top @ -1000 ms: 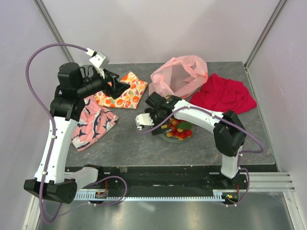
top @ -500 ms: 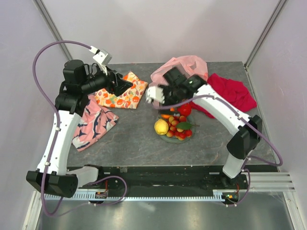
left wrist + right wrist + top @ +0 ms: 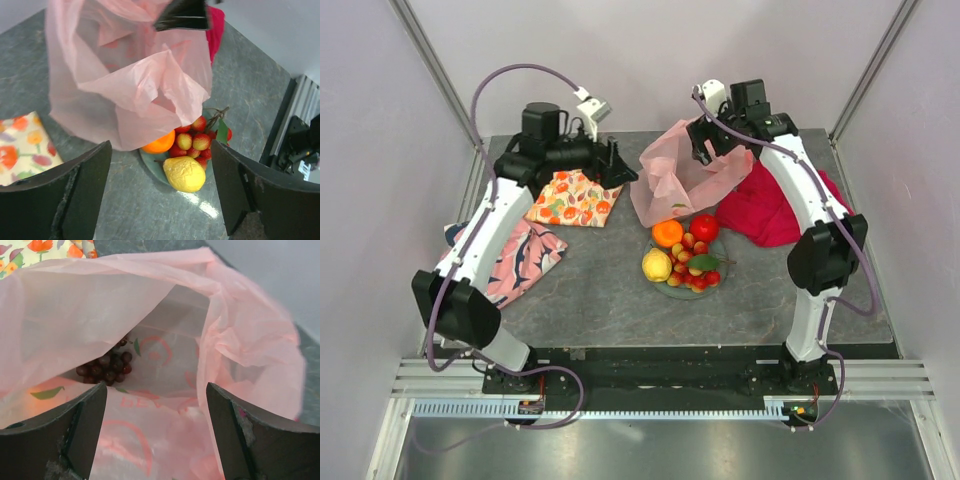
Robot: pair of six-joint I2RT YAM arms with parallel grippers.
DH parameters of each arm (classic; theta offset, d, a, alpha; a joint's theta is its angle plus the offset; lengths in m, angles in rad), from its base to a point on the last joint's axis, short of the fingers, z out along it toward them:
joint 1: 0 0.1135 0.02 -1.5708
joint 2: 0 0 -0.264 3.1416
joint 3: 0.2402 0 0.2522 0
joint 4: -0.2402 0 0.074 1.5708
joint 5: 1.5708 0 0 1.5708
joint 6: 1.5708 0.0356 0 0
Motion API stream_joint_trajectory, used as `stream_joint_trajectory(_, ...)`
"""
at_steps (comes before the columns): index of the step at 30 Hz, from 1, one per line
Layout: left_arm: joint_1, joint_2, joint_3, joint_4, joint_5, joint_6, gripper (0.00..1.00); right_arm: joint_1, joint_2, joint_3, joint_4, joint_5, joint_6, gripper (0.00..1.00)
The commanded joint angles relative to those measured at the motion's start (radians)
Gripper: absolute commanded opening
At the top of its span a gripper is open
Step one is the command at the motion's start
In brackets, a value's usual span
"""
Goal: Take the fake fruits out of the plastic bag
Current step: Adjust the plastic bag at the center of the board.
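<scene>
The pale-pink plastic bag (image 3: pixel 678 178) stands crumpled at the back centre. My right gripper (image 3: pixel 706 148) hovers over its mouth, open and empty (image 3: pixel 156 440). The right wrist view looks into the bag (image 3: pixel 150 305), where a dark purple grape bunch (image 3: pixel 106 367) lies. My left gripper (image 3: pixel 617 170) is open just left of the bag and empty (image 3: pixel 160 200). In front of the bag a green plate (image 3: pixel 672 289) holds an orange (image 3: pixel 667 233), a red apple (image 3: pixel 704 228), a yellow pear (image 3: pixel 657 265) and little red pieces (image 3: pixel 697 272). The left wrist view shows the bag (image 3: pixel 130 75), orange (image 3: pixel 159 144) and pear (image 3: pixel 184 174).
A fruit-printed cloth (image 3: pixel 575 197) lies under the left arm. A pink-and-navy cloth (image 3: pixel 510 262) lies at the left front. A red cloth (image 3: pixel 775 205) lies right of the bag. Frame posts stand at the back corners.
My right gripper has left the plate and swung back and up over the bag's mouth. My left arm has swung right, up to the bag's left side.
</scene>
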Motion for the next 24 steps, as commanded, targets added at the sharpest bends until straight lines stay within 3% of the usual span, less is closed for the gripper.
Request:
stream_joint_trajectory(1,-0.079,0.079,0.094,-0.009,0.044,0.013,0.94,0.000,0.044,-0.034,0.083,-0.096,0.121,0.84)
stream_joint_trajectory(4,-0.103,0.140,0.098,0.048,0.087,-0.119,0.96,0.007,0.041,-0.114,0.109,-0.109,0.152,0.83)
stream_joint_trajectory(10,-0.159,0.229,0.122,0.100,0.057,-0.216,0.97,0.021,0.012,-0.197,0.130,-0.149,0.241,0.84)
stream_joint_trajectory(14,-0.185,0.309,0.156,0.084,-0.159,-0.236,0.92,0.024,0.007,-0.208,0.130,-0.147,0.256,0.87)
stream_joint_trajectory(17,-0.192,0.340,0.183,0.117,-0.155,-0.236,0.61,0.024,0.009,-0.231,0.129,-0.141,0.254,0.87)
stream_joint_trajectory(18,-0.193,0.354,0.199,0.122,-0.131,-0.210,0.12,0.024,0.010,-0.250,0.129,-0.141,0.256,0.87)
stream_joint_trajectory(19,-0.193,0.358,0.214,0.099,-0.100,-0.181,0.02,0.024,0.009,-0.263,0.126,-0.135,0.258,0.88)
stream_joint_trajectory(24,-0.133,0.225,0.119,-0.077,-0.020,0.085,0.02,0.011,-0.016,-0.348,0.120,-0.020,0.245,0.90)
